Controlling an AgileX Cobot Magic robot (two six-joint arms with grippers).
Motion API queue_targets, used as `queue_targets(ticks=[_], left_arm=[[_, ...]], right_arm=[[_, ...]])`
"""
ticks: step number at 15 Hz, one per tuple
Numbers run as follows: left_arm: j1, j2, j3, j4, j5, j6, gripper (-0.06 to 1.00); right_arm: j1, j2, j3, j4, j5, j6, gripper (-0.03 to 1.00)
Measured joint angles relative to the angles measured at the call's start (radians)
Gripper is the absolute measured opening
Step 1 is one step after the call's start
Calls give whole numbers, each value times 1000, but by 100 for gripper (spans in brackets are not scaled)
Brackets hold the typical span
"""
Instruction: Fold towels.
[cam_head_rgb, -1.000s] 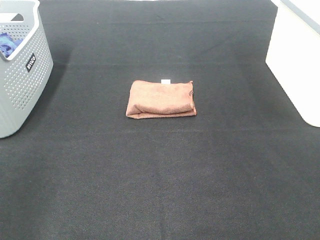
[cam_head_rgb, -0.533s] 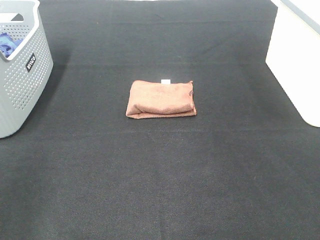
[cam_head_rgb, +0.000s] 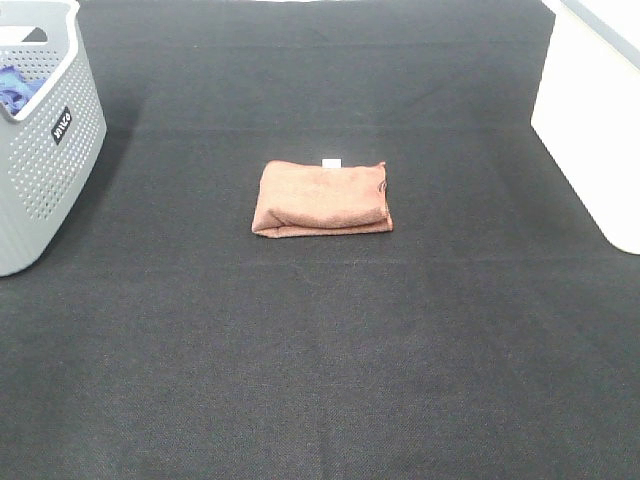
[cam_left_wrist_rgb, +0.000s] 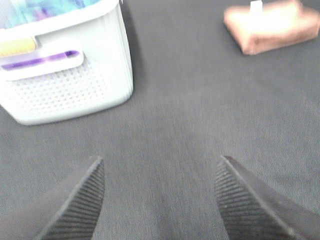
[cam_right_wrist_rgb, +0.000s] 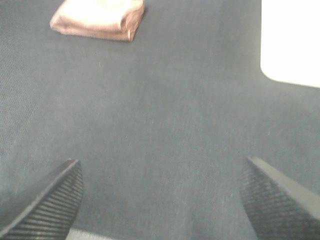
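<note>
A brown towel (cam_head_rgb: 322, 198) lies folded into a small rectangle in the middle of the black table, with a white tag at its far edge. It also shows in the left wrist view (cam_left_wrist_rgb: 271, 26) and in the right wrist view (cam_right_wrist_rgb: 99, 19). Neither arm shows in the exterior high view. My left gripper (cam_left_wrist_rgb: 160, 200) is open and empty over bare table, well apart from the towel. My right gripper (cam_right_wrist_rgb: 162, 200) is open and empty, also far from the towel.
A grey perforated laundry basket (cam_head_rgb: 42, 160) stands at the far left with blue cloth (cam_head_rgb: 14, 87) inside; it shows in the left wrist view (cam_left_wrist_rgb: 65, 75). A white bin (cam_head_rgb: 592, 120) stands at the right edge, seen also in the right wrist view (cam_right_wrist_rgb: 290, 40).
</note>
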Motion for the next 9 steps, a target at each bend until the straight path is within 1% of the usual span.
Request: queue_targets(ticks=[2,4,9], left_arm=[[0,0,0,0,0,0,62],[0,0,0,0,0,0,62],[0,0,0,0,0,0,62]], right_arm=[[-7,-28,0,0,0,0,81],[-54,-45,0,3,0,0,81],[-56,-76,0,15,0,0,81]])
